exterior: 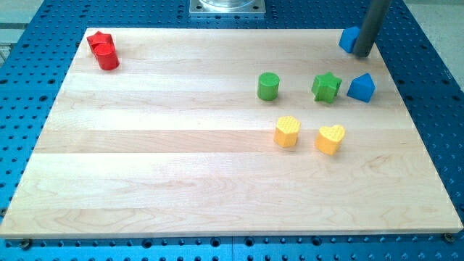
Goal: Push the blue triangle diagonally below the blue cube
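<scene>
The small blue triangle block [361, 88] sits near the view's right edge of the pale wooden tabletop [167, 159], a little above mid-height. Toward the view's top and slightly to the view's left of it, at the tabletop's top edge, is the blue cube [349, 39], partly hidden behind the dark rod. The rod comes down from the view's top, and its lower end, my tip [362, 54], rests just beside the cube on its right, apparently touching it.

You have no claw on this arm, only the straight rod, so there is nothing to open, close or hold.

The relation that matters: the triangle lies straight toward the view's bottom from the tip, near but apart, with bare wood between them. It already sits below the cube and slightly to the right, so, as a judgement, only a short nudge may be needed to make the offset clearly diagonal. You would have to bring the tip around to the triangle's left side.

Just beside the triangle on its left stands a green star block [327, 87], and further left a green cylinder [268, 85]. Below those are two yellow blocks, one hexagon-like [287, 131] and one heart-shaped [330, 138]. Two red blocks [104, 50] huddle together at the top left corner.
</scene>
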Action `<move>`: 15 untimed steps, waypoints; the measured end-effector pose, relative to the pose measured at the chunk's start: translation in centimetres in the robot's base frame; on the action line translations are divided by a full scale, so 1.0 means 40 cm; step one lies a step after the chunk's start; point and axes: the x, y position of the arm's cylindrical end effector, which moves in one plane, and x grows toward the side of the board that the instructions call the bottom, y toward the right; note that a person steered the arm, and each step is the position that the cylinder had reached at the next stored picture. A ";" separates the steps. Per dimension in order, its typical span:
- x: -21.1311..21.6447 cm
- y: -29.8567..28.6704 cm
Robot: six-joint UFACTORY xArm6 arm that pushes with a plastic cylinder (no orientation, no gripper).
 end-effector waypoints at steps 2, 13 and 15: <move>0.230 0.200; 0.197 -0.171; 0.053 -0.174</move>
